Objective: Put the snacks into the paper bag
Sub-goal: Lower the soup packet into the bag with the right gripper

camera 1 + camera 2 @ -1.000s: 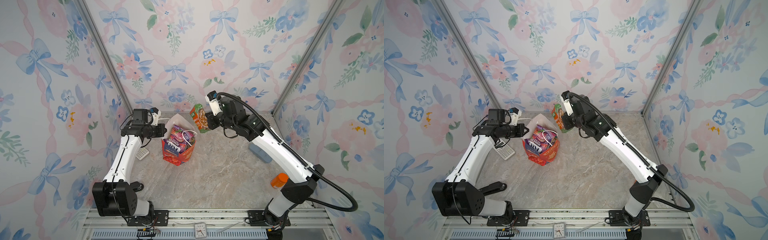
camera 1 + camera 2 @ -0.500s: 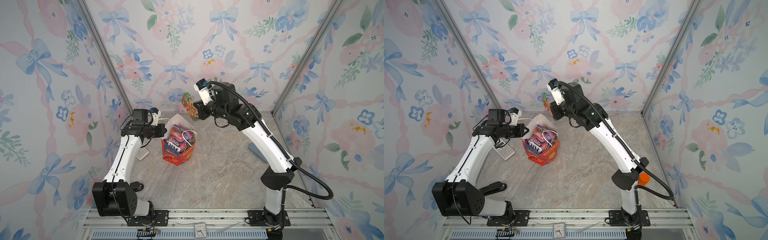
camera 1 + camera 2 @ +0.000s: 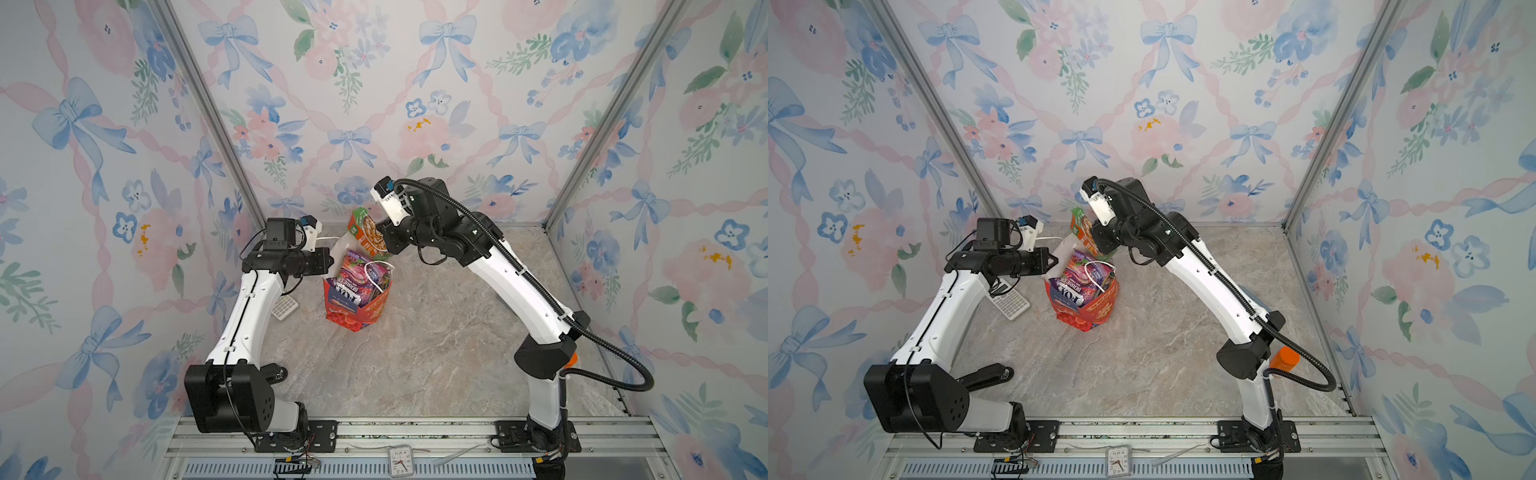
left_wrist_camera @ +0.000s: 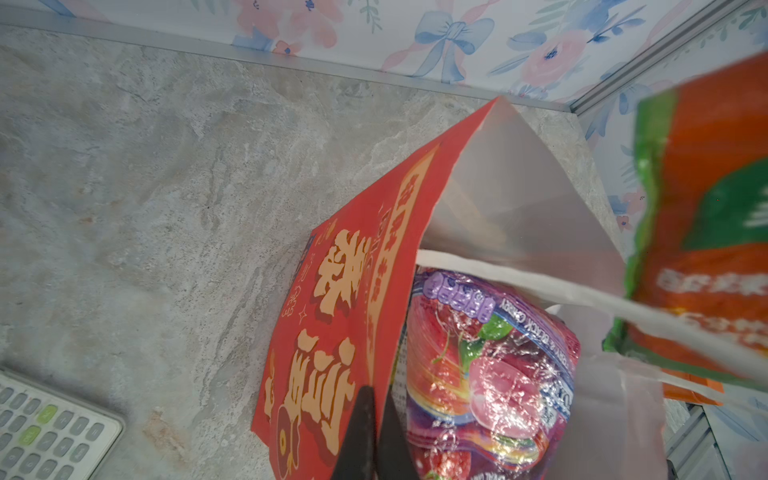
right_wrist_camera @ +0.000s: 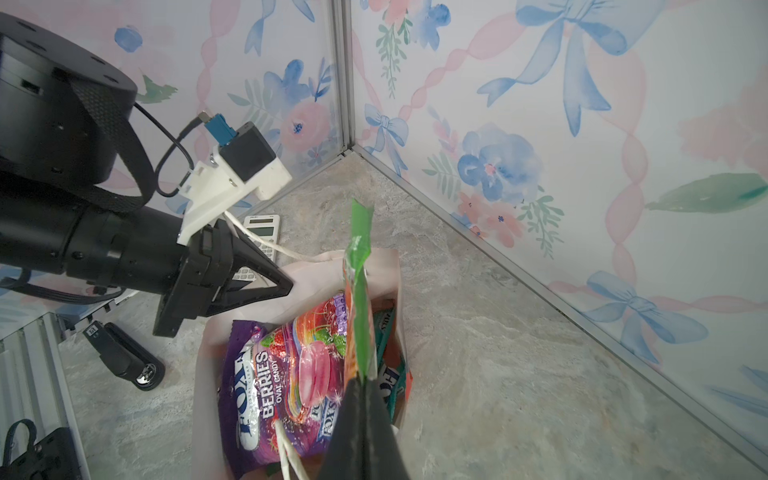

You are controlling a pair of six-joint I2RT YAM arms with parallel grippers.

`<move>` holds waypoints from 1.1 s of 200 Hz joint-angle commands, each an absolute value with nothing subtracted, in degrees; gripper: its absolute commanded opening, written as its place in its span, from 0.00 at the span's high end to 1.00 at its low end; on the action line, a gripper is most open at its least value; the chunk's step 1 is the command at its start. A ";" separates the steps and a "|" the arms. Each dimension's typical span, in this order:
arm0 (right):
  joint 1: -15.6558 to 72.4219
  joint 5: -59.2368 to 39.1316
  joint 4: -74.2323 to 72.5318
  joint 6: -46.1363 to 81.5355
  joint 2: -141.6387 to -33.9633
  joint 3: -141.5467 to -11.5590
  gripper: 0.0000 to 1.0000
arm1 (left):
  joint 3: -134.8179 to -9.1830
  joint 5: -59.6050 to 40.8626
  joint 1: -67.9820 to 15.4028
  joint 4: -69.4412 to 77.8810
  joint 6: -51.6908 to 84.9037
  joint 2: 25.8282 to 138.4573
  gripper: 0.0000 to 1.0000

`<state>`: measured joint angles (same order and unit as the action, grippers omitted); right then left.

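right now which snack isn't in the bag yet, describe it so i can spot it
Find the red paper bag near the back wall, stuffed with purple packets. Just above its mouth the right tool pinches an orange packet. It alone is orange with a green edge and hangs in the air.

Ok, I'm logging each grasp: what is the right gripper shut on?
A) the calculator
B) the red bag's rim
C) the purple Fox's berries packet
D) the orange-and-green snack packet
D: the right gripper pinches the orange-and-green snack packet by its edge, above the red paper bag.
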<state>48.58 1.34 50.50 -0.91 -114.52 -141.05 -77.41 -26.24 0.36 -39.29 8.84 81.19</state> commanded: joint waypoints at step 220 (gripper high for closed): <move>48.13 17.15 55.20 -12.46 -120.06 -145.46 1.00 | -77.65 -27.07 0.70 -39.29 8.79 81.74 1.00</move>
